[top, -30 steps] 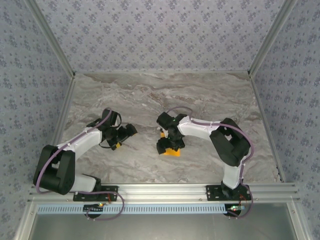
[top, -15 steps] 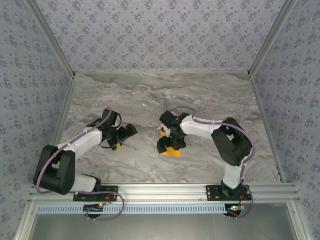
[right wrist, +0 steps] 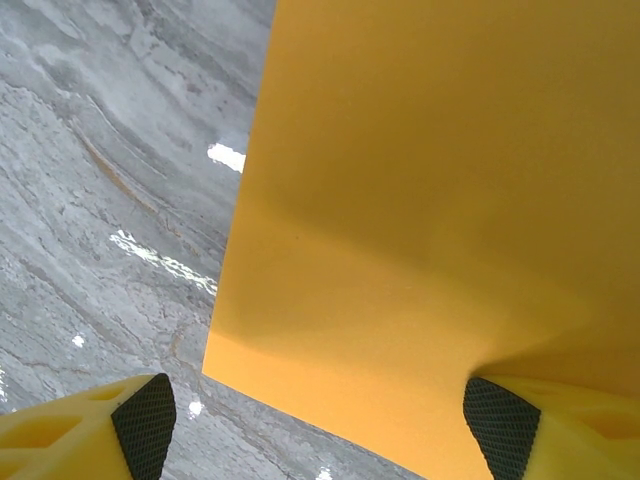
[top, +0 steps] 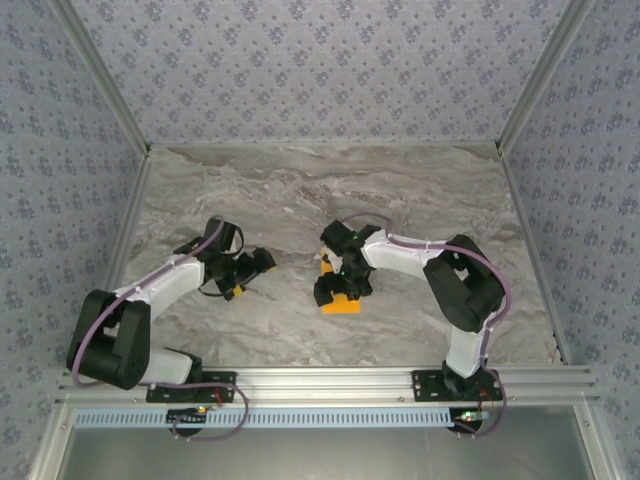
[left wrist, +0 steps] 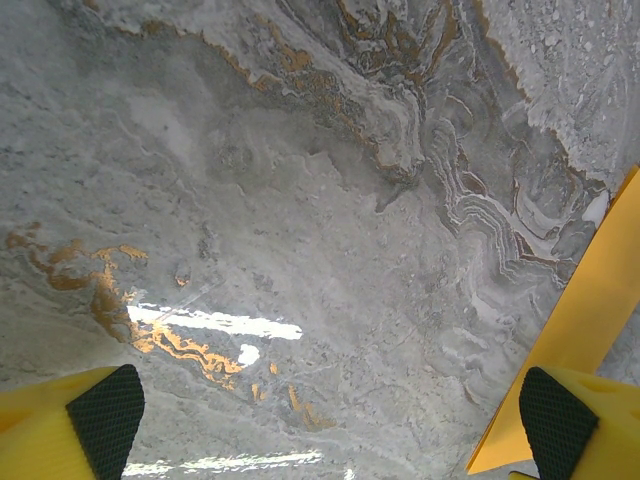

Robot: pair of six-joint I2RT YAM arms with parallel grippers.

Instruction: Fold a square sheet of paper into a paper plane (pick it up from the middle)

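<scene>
The square sheet of paper (top: 343,304) is bright orange and lies flat on the marble table near the middle. My right gripper (top: 338,285) hovers right over it, open. In the right wrist view the sheet (right wrist: 450,200) spreads between the two black pads (right wrist: 145,420), and the right-hand one rests at its surface. My left gripper (top: 250,272) stands open to the left of the sheet, over bare marble. In the left wrist view its pads (left wrist: 105,410) are far apart with nothing between them, and an orange edge of the sheet (left wrist: 590,320) shows at the right.
The marble tabletop (top: 420,190) is walled by patterned panels on three sides, with an aluminium rail (top: 320,378) along the near edge. Bare marble stretches behind and to both sides of the arms.
The right wrist has drifted slightly to the right above the sheet and its jaws have widened a little. The left arm has not moved.
</scene>
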